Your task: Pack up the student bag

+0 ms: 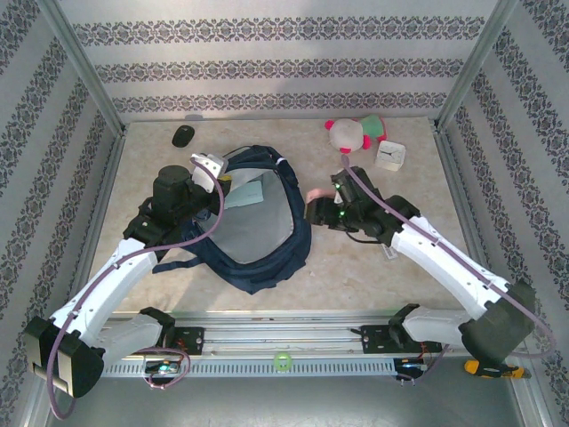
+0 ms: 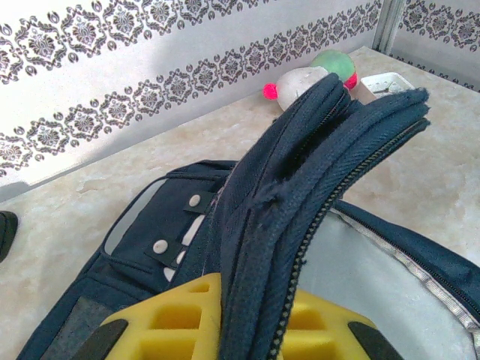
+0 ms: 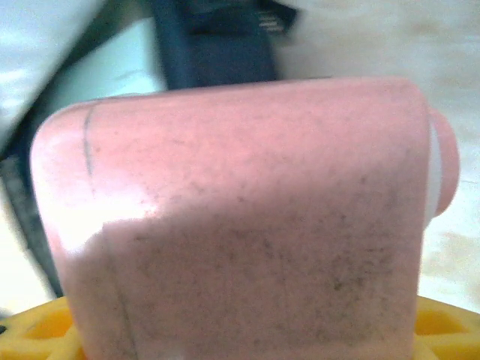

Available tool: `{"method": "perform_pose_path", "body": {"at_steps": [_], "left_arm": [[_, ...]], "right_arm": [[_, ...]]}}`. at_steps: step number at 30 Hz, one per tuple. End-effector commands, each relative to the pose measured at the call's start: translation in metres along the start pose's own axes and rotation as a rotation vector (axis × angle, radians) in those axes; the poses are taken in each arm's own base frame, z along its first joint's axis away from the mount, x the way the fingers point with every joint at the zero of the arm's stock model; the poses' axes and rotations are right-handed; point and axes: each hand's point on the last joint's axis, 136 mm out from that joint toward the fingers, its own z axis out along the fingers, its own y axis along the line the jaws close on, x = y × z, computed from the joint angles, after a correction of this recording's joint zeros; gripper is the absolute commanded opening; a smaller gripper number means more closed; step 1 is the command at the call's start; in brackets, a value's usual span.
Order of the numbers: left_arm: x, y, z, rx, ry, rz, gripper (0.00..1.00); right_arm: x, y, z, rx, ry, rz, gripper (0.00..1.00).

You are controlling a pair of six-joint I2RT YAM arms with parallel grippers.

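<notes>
The left hand is closed on the raised zipper rim of the bag, and in the left wrist view the navy rim is seen pinched between the yellow fingers. The bag is laid open on the worktop between the two hands, its mouth spread wide and its pale lining exposed to the right of the left hand. The right hand is closed around a pink container, which is held just beside the bag's right rim; whether the two touch cannot be told. Beyond the right hand, a plush toy and a white box are set side by side near the far wall. A black mouse is placed beyond the left hand, apart from the bag.
</notes>
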Motion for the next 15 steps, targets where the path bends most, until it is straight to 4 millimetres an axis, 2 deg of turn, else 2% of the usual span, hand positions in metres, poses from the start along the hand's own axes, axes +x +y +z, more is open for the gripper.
{"method": "perform_pose_path", "body": {"at_steps": [1, 6, 12, 15], "left_arm": [[-0.058, 0.002, -0.018, -0.001, -0.214, -0.001, 0.10], [-0.063, 0.000, -0.016, 0.011, -0.218, -0.002, 0.10], [-0.062, -0.001, -0.019, 0.013, -0.222, 0.000, 0.10], [-0.061, 0.000, -0.020, 0.010, -0.213, 0.002, 0.10]], "right_arm": [[0.006, 0.051, 0.008, -0.172, -0.001, 0.057, 0.62], [0.021, 0.095, 0.035, -0.240, 0.065, 0.013, 0.63], [0.038, 0.109, 0.079, -0.217, 0.147, 0.034, 0.67], [0.040, 0.115, 0.094, -0.221, 0.157, 0.027, 0.67]]}}
